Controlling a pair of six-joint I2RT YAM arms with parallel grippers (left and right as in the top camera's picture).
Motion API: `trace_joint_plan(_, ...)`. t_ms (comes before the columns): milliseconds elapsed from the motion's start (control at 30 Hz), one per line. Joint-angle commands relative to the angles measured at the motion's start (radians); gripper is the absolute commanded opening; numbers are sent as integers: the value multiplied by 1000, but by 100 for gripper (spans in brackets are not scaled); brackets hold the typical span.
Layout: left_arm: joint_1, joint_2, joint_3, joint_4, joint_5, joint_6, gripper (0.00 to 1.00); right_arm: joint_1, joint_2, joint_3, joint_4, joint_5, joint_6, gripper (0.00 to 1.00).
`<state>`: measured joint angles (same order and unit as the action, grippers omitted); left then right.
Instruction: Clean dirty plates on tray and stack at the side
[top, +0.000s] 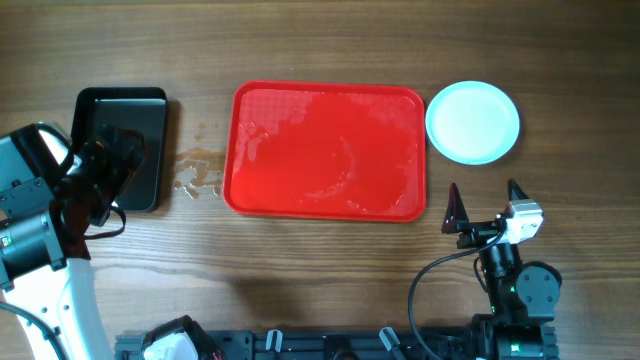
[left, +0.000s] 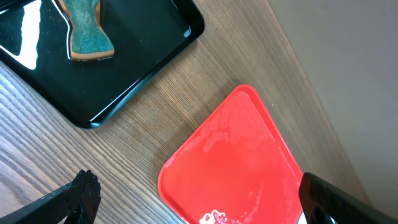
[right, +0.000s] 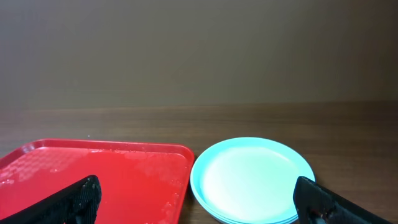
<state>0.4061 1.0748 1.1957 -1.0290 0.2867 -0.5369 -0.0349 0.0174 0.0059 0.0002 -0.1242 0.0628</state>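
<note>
Seemingly finished: plates (top: 472, 121) stacked just off the 2 o'clock corner of the tray (top: 330, 150) to clear it, sponge (left: 87, 31) lying in the black tray (top: 150, 110) at 9 o'clock, left gripper (top: 108, 162) and right gripper (top: 484, 195) spread wide, empty.

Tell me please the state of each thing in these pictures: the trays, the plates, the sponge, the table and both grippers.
red tray: no plates on it, wet with streaks and drops.
plates: stacked on the table beside the red tray, top one looks clean.
black tray: holds the sponge.
sponge: lying flat, not held.
table: wet patch between the two trays.
left gripper: open, empty.
right gripper: open, empty.
</note>
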Motion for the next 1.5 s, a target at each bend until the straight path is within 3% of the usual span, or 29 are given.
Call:
trace_joint_plan(0,-5,2,-4,3,12,5,100,-5,-15,-1,4,21,17,100)
trace_joint_plan(1000,-5,-5,-4,-6,-24,9,100,-6,-14,-1,5,21,17,100)
trace_joint_plan(1133,-93,-46,-33,-67,-26,41,100,-6,-14,-1,5,21,17,100)
trace_joint_plan(1300,-267,-158,-250,126,-26,142,100,-6,-14,-1,5,21,17,100)
trace_joint_plan(1467,-354,-354,-627,456,-16,164,100,-6,-14,-1,5,21,17,99)
